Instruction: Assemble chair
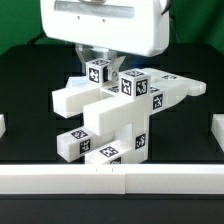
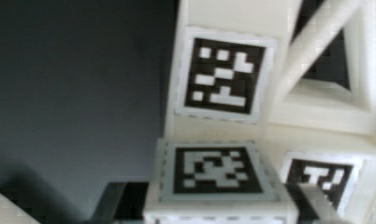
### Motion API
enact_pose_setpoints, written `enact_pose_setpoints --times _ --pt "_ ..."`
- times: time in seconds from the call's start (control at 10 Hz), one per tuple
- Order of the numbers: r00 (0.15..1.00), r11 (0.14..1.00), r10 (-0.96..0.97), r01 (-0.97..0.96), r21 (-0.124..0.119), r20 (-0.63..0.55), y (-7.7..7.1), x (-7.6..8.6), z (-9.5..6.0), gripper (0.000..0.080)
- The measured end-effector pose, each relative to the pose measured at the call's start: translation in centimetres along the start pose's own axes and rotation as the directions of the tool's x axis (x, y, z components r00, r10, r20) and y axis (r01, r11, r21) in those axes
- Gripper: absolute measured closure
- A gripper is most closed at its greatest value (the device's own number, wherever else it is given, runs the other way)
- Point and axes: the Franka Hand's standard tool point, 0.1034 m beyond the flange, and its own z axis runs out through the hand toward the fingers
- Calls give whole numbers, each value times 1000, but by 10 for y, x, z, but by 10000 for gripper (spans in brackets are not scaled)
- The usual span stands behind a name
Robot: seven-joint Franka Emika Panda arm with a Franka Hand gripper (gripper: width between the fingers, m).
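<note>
The partly joined chair [image 1: 118, 112] stands mid-table in the exterior view, a cluster of white tagged blocks and bars. One bar [image 1: 76, 98] sticks out toward the exterior view's left, another [image 1: 88, 145] lies lower, and a flat piece [image 1: 176, 92] reaches toward the right. My gripper [image 1: 97, 58] comes down from above and is shut on a small tagged block [image 1: 98, 71] of this cluster. In the wrist view the same tagged block [image 2: 213, 165] fills the space between my dark fingers [image 2: 135, 200], with the gripper [image 2: 213, 208] closed against its sides. A slotted frame [image 2: 327, 60] shows beyond it.
A low white rail [image 1: 110, 181] runs along the front of the black table. Short white rails stand at the exterior view's left [image 1: 2, 126] and right [image 1: 217, 130] edges. The robot's big white body [image 1: 105, 22] hangs over the parts.
</note>
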Motion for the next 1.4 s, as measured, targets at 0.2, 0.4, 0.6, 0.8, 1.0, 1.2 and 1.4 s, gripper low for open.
enact_pose_setpoints --times 0.2,0.4,0.6,0.8,1.0,1.2,1.4 --pt "1000 1000 29 -29 2 1 0 0 0 528" --pt "998 998 -59 59 2 1 0 0 0 356" --pt "979 979 -201 201 3 0 0 0 0 166" --pt "904 904 -427 427 -5 -1 -1 -2 0 153" --pt "814 814 -582 582 -5 -4 -2 -2 -1 151" --pt "712 712 -702 702 -8 -7 -2 -1 -1 151" --pt "607 607 -795 795 -20 -7 0 -1 1 151"
